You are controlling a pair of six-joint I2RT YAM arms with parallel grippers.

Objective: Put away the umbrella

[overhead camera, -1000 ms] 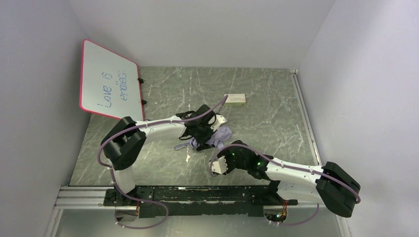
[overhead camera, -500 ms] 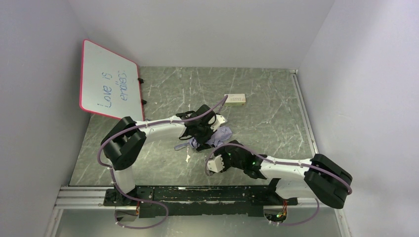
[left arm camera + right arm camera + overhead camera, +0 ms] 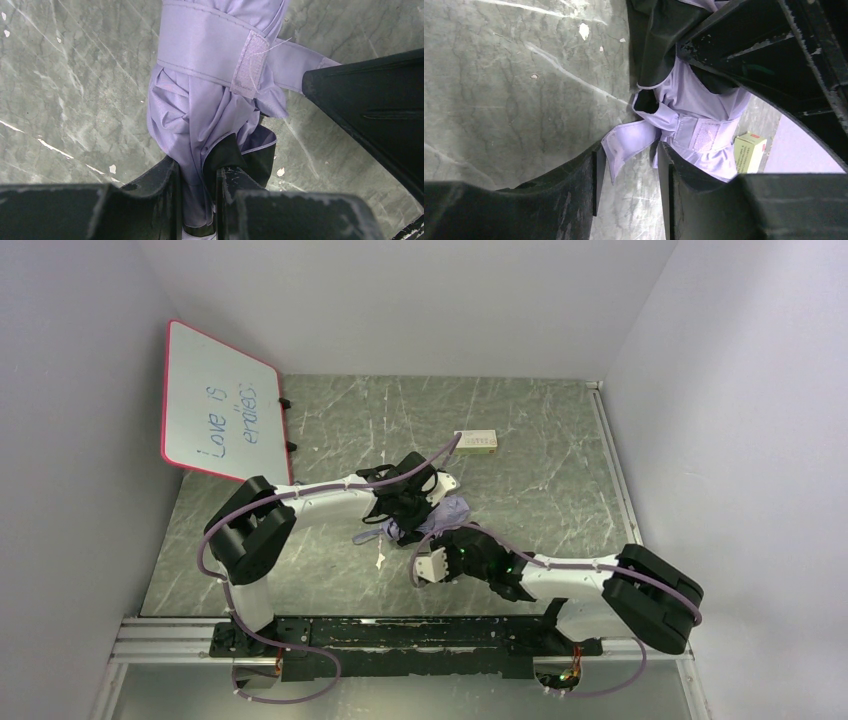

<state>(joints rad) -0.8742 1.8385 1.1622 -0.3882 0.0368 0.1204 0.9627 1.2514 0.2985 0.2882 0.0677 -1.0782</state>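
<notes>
The umbrella (image 3: 448,510) is a folded lavender bundle lying mid-table, bound by a strap with a velcro tab (image 3: 247,65). My left gripper (image 3: 197,170) is shut on the bundle's lower fabric; in the top view the left gripper (image 3: 408,502) sits at the umbrella's left end. My right gripper (image 3: 629,150) is open, and the loose strap end (image 3: 621,142) hangs between its separated fingers without being pinched. From above, the right gripper (image 3: 455,540) sits just in front of the umbrella. One right finger (image 3: 370,110) shows in the left wrist view. The handle and shaft are hidden.
A red-framed whiteboard (image 3: 222,415) leans against the left wall. A small green-and-white box (image 3: 477,442) lies behind the umbrella, and the box (image 3: 749,150) also shows in the right wrist view. White flecks (image 3: 380,561) dot the marble table.
My right arm has swung left and forward, bringing its gripper closer to the umbrella, and its jaws have narrowed slightly. The left arm and the umbrella have stayed put.
</notes>
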